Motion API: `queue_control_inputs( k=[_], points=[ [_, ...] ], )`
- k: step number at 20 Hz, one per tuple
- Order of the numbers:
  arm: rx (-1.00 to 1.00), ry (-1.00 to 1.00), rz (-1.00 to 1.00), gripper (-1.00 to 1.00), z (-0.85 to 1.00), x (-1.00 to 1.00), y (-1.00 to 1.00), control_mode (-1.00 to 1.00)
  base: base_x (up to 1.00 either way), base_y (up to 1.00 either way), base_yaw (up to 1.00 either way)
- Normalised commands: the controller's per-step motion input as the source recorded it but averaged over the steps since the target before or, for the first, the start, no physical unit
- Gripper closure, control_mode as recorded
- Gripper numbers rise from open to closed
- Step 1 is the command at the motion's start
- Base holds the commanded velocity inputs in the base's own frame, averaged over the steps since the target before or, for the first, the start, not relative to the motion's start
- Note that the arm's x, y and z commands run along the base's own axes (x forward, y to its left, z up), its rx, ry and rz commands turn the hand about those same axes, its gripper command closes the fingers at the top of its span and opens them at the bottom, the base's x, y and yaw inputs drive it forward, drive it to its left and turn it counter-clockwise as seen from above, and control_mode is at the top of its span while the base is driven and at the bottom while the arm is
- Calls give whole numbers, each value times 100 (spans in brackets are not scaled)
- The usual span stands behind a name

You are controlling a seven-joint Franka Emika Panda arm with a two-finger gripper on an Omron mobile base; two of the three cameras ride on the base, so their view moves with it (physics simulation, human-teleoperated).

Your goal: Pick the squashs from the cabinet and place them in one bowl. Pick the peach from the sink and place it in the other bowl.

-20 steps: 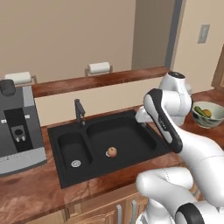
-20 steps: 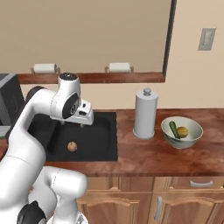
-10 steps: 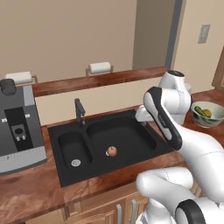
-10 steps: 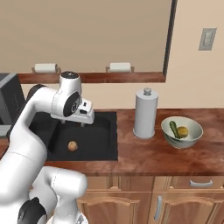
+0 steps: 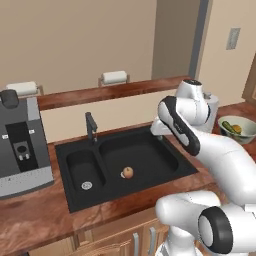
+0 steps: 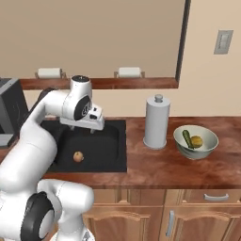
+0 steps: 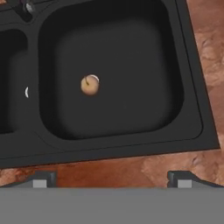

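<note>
The peach [image 5: 128, 172] [image 6: 78, 156] [image 7: 89, 85] lies on the floor of the large basin of the black sink [image 5: 150, 152] [image 6: 109, 149] [image 7: 140, 87]. My gripper [image 6: 92, 128] [image 7: 111, 180] hangs open above the sink's right side, well above the peach, with nothing between its fingers. At the right of the counter, the pale bowl [image 5: 241, 139] [image 6: 197, 153] holds the green squash [image 5: 227, 125] [image 6: 187, 138] and the yellow squash [image 5: 236, 129] [image 6: 196, 141]. The cabinet and the other bowl are out of view.
A paper towel roll [image 6: 157, 122] [image 5: 214, 103] stands between the sink and the bowl. A short black faucet [image 5: 91, 127] rises behind the basins. A grey coffee machine [image 5: 20, 145] sits left of the sink. A wooden ledge [image 5: 100, 93] runs along the back wall.
</note>
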Motion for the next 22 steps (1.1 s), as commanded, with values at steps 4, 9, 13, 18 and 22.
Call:
queue_control_inputs(
  k=[4, 9, 13, 18, 22],
  points=[
    [0, 14, 0, -100, 0, 61, 0, -100, 0, 0, 0],
    [0, 11, 0, -100, -6, 48, 26, -100, 0, 0, 0],
    [-6, 1, 0, -100, -39, 21, 56, -100, 0, 0, 0],
    [-9, 0, 4, -100, -56, 9, 51, -100, 0, 0, 0],
    [-11, -2, 3, -100, -51, 8, 25, -100, 0, 0, 0]
  ],
)
